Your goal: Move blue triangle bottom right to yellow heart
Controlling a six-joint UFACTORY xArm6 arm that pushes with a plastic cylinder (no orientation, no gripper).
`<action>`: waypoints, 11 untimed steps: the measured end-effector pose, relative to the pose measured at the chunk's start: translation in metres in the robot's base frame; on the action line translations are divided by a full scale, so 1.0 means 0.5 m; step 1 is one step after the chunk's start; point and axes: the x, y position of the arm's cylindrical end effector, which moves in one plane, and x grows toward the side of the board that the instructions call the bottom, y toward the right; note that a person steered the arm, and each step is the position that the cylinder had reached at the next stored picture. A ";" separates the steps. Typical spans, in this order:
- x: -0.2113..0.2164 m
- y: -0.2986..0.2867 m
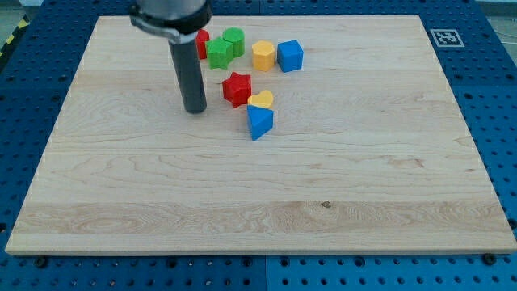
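Pale wooden board (323, 202) on blue perforated table (493, 73); fiducial marker (443, 37) at corner.

No readable words, brand names or numbers appear anywhere in the frame. The only sign is a small black-and-white square marker (442, 37), a coded pattern like a fiducial tag, on the blue table just outside the upper right corner of the wooden desk (323, 186). Its pattern is too small to make out in detail.

My tip (195, 109) rests left of the red star (237, 88); blue triangle (259, 121) touches yellow heart (261, 99).
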 end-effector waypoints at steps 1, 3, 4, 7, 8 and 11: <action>0.022 0.004; -0.015 0.029; 0.005 0.083; 0.036 0.161; 0.036 0.161; 0.079 0.284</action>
